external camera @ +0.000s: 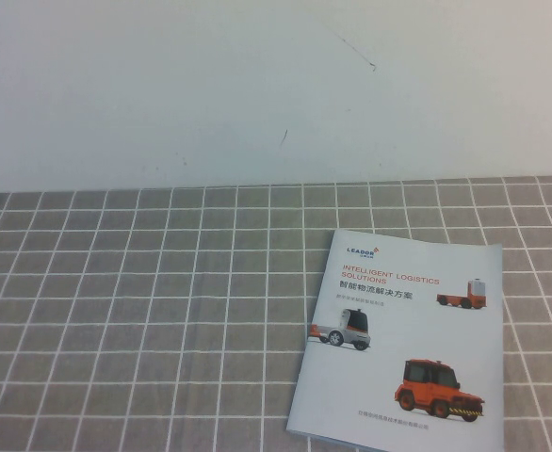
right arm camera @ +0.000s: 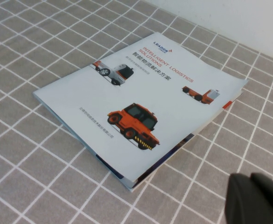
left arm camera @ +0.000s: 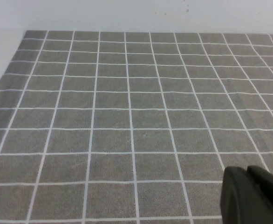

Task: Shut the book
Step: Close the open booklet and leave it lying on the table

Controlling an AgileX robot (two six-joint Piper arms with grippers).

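Our left end effector [left arm camera: 255, 196] hovers over bare grey checked cloth [external camera: 144, 311] on the desk, and we can't tell if it's open or closed. The book [external camera: 400, 339] lies shut, cover up, toward the desk's near right corner. The right end effector [right arm camera: 257, 198] is near it, and again we can't tell.

Grey white-gridded tablecloth [external camera: 163, 311], plain white wall [external camera: 257, 85] behind
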